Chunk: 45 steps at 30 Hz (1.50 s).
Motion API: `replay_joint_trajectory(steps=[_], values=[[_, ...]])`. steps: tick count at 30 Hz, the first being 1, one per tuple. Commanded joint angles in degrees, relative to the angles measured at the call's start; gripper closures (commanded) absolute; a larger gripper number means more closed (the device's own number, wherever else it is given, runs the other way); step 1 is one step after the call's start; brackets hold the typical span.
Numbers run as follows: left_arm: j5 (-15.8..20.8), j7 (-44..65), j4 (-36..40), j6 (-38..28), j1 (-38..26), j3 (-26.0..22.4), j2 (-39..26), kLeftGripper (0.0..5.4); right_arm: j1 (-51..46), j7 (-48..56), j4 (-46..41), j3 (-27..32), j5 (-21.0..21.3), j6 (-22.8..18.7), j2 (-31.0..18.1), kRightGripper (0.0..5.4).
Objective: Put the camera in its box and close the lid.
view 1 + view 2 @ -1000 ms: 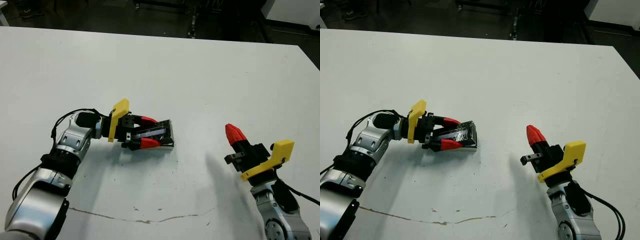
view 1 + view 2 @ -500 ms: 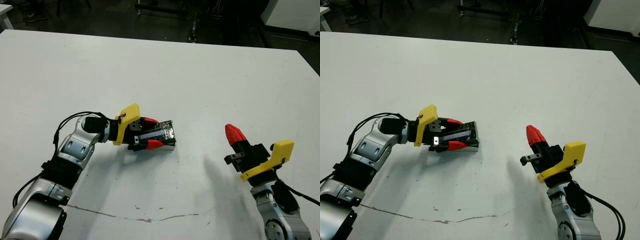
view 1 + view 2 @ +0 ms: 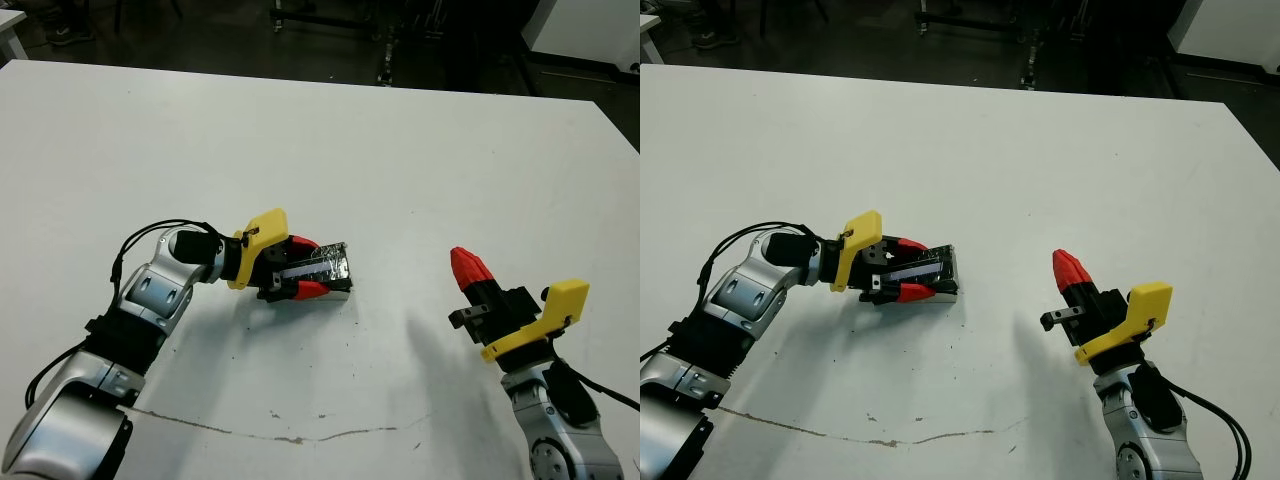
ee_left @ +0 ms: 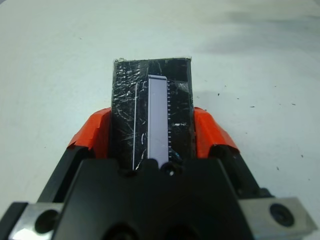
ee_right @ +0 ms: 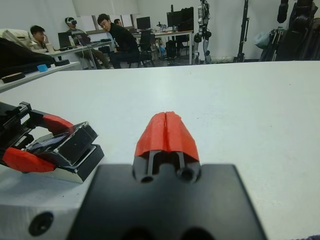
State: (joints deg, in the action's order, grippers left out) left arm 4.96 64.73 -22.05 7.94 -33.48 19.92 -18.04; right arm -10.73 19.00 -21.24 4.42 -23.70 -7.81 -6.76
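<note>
My left gripper [image 3: 318, 267] is shut on the lid [image 3: 335, 262], a black speckled cover, with one red finger [image 4: 97, 127] on each long side. The lid sits tilted over the box [image 5: 82, 167], its far end raised; the box's white rim [image 3: 338, 291] shows beneath it on the table. A pale strip runs along the lid's top in the left wrist view. The camera is hidden. My right gripper [image 3: 462, 262] hovers to the right of the box, well apart from it. It is shut with nothing in it, its red fingertips [image 5: 166, 131] pressed together.
The white table [image 3: 420, 150] spreads wide around the box. A thin dark crack line [image 3: 290, 438] crosses it near the front edge. Beyond the far edge, several people [image 5: 117, 37] sit at desks, with stands and equipment on a dark floor.
The head view has shifted a little. My left wrist has turned and pushed in toward the box, still holding the lid, which now lies lower. The right arm has not moved.
</note>
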Motion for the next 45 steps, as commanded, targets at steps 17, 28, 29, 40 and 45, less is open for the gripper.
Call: replay_joint_trajectory(steps=[17, 28, 29, 40, 45], values=[[-8.8, -5.4, -8.9, -5.3, 1.6, 6.6, 5.4, 0.01, -0.6, -0.1, -0.6, 0.2, 0.5, -0.5, -0.7, 5.4], [-9.5, -5.8, -10.9, -8.0, 1.9, 6.6, 6.5, 0.01, -0.8, -0.3, -0.3, 0.1, 0.3, -0.8, -0.3, 5.4], [-9.6, -5.9, -11.2, -8.7, 2.0, 6.6, 6.5, 0.01, -0.9, -0.2, 0.0, 0.1, 0.4, -0.4, -0.3, 5.4], [-7.4, -4.2, -11.4, -7.5, 2.2, 5.3, 6.9, 0.01, -0.7, 1.1, 1.5, -0.1, 0.3, 1.7, 0.0, 5.4], [-6.2, -2.8, -10.6, -7.4, 2.3, 5.3, 7.0, 0.01, -0.8, 1.1, 1.3, 0.0, 0.3, 1.5, -0.3, 5.4]])
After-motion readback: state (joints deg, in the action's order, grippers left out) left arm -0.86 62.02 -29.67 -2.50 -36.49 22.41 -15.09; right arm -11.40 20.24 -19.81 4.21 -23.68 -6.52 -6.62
